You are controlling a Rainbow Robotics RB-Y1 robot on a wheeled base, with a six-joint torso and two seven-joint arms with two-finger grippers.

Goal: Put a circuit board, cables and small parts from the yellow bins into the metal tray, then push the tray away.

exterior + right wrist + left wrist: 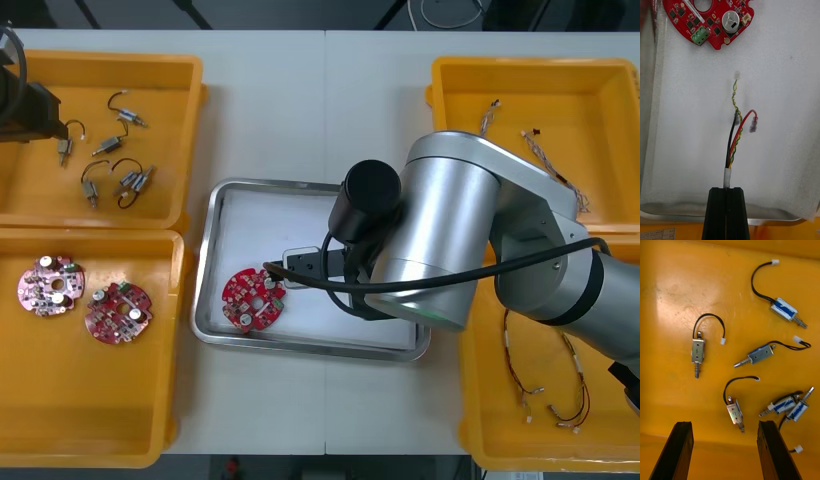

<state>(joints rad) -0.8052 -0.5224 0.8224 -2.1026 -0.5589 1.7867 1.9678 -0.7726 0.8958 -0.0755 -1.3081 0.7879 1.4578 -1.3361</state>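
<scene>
Light table (270,80) with a metal tray (205,300), white inside, between yellow bins (160,70). A red and yellow cable (733,138) extended over the tray's floor, its taped end pinched between the closed fingers of the right gripper (729,193); a red circuit board (703,18) lay in the tray just beyond the cable's free ends. Left gripper (724,423), fingers apart, hovered above small metal parts (760,354) in the far left-hand bin
</scene>
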